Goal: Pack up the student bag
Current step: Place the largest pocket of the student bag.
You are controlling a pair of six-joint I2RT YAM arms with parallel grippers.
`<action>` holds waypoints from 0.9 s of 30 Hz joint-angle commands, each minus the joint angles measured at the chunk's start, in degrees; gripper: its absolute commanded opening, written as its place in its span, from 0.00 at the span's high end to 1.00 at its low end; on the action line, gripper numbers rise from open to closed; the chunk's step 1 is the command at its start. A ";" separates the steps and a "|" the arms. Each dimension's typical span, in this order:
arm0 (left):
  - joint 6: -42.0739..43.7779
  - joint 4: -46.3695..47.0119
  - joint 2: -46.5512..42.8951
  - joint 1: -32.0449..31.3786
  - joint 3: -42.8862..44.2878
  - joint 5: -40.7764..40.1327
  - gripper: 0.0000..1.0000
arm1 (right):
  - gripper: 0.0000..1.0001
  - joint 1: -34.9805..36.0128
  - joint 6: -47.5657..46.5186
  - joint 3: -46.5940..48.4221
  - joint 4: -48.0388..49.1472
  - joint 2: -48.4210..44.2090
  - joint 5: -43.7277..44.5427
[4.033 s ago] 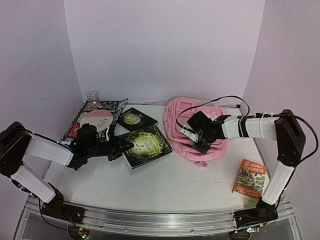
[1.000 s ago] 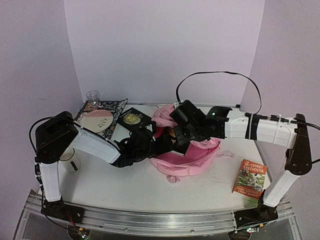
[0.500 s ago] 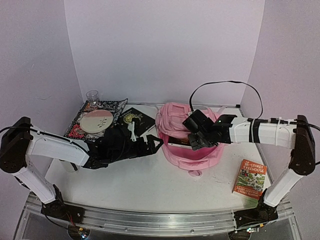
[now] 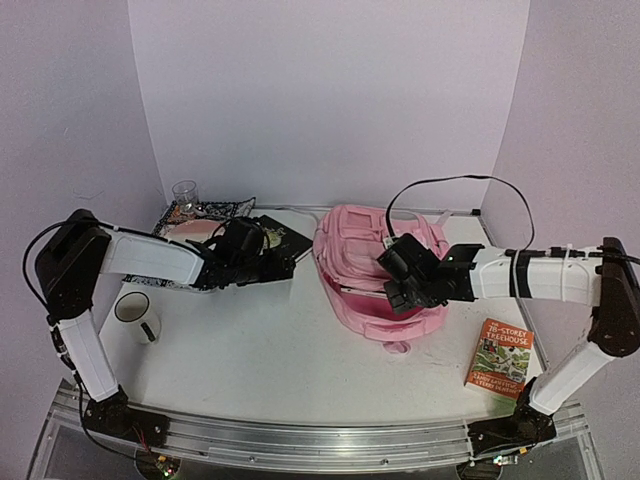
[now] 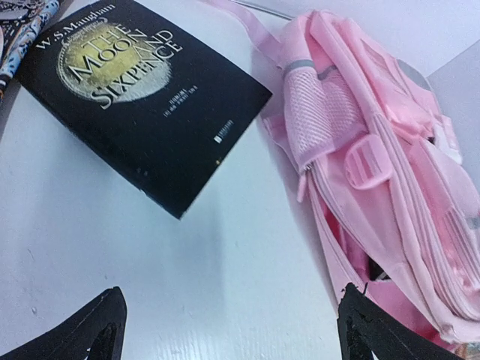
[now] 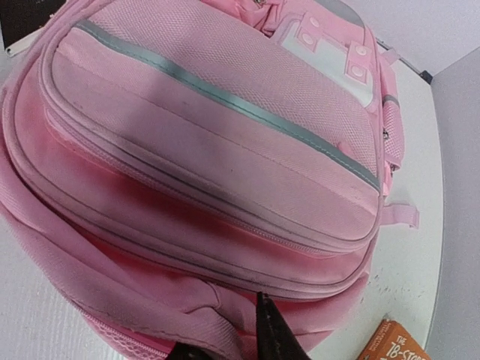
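Top external: right gripper reaches leftward over student bag.

Black book, orange book, mug, perhaps a glass

I read "W.S. Maugham, The Moon and Sixpence" on the flat black paperback. The small orange paperback says "The 78-Storey Treehouse".

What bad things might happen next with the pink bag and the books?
1. The student bag lies slumped, so its opening looks narrow; a book may catch on the fabric.
2. The black book lies flat on the table; the open left gripper might push it along instead of lifting it.
3. The right gripper sits against the bag and may tug it sideways.
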 commanded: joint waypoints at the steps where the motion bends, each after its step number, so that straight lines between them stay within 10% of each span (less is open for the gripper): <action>1: 7.32 -6.45 6.29 3.13 11.32 -4.43 0.01 | 0.70 -0.24 0.22 -1.02 2.22 -4.87 -2.74; 16: 20.30 -19.87 32.91 8.79 42.84 -2.89 0.14 | 0.13 -0.24 -2.57 -7.98 11.27 -13.89 -12.26; 27: 18.93 -26.65 33.48 4.87 27.16 -0.70 0.35 | 0.04 -0.26 -3.75 -8.55 13.55 -15.55 -14.31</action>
